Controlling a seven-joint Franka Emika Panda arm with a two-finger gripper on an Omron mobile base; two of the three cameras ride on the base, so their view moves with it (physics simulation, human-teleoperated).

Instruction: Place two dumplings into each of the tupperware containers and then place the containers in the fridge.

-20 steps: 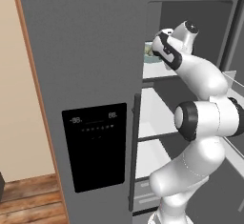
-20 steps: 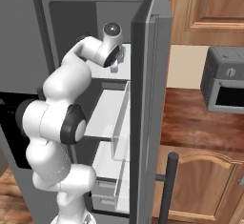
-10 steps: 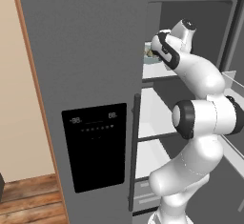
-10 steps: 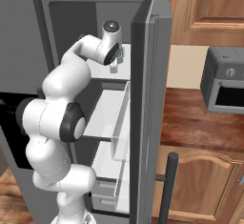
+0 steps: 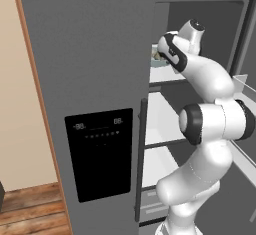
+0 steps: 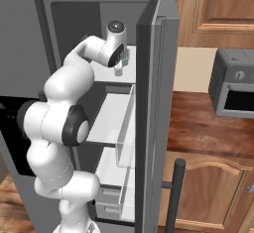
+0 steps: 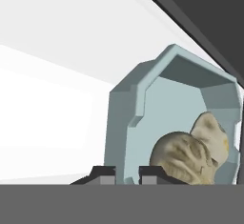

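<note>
White fridge shelf [image 7: 52,75] under blue tub [image 7: 138,118]

My left base camera sits behind the arm on its left, looking forward at the closed fridge door [image 5: 90,104] and past its edge into the open fridge [image 5: 165,114]. My right base camera looks from behind on the right, along the open door [image 6: 156,103] toward the same white shelves [image 6: 111,118]; both share the arm reaching to the upper shelf. My hand camera sits very close, facing along the pincer [image 7: 126,173] at the light blue tub [image 7: 157,104] near the shelf's edge.
</note>
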